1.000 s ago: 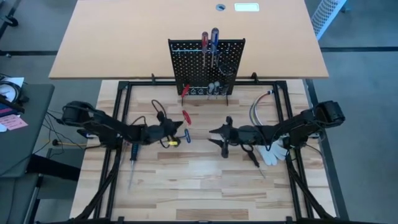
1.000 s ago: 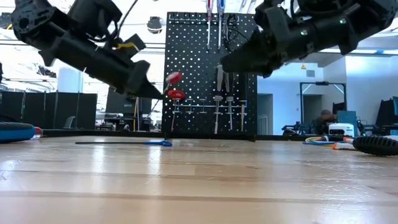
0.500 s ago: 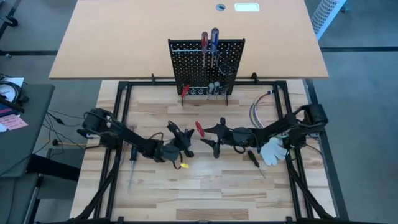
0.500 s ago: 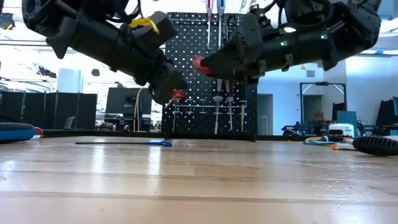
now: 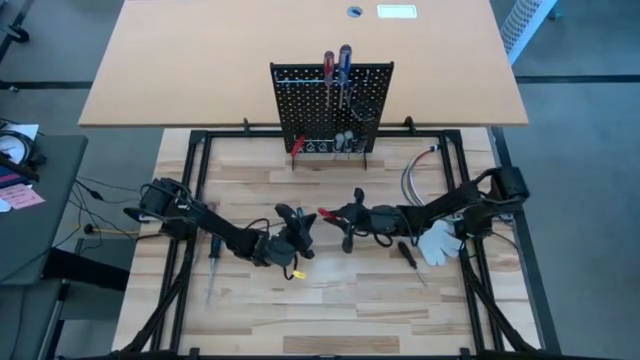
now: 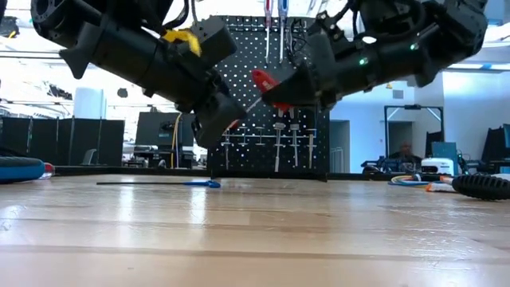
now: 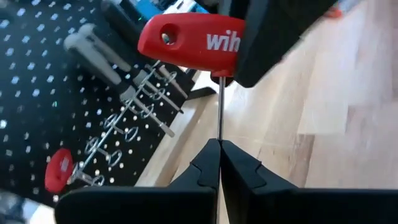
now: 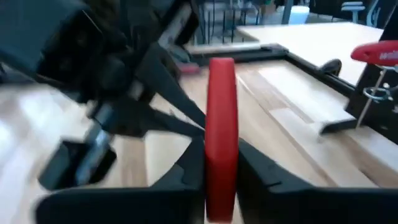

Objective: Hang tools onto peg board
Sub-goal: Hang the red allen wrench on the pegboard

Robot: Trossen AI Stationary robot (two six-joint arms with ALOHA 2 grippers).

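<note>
Two end effectors meet above the middle of the desk [image 5: 330,300], a little in front of the peg board [image 5: 331,105], and both touch the same tool. It is a red T-handle tool [image 5: 325,213] with a thin metal shaft. The right end effector [image 5: 335,215] has its fingers closed on the red handle, which is clear in the right wrist view [image 8: 221,155]. The left end effector [image 5: 303,222] has its fingers closed narrow on the shaft just below the handle; the left wrist view shows the shaft running down between the two dark fingertips [image 7: 205,171]. In the low view the tool [image 6: 267,82] hangs in the air in front of the peg board [image 6: 271,96], well above the desk surface.

On the peg board stand a red-handled screwdriver [image 5: 328,68] and a blue-handled screwdriver [image 5: 345,62]. Under the left arm a black-handled screwdriver [image 5: 212,262] lies on the desk. A white glove [image 5: 437,243] lies under the right arm.
</note>
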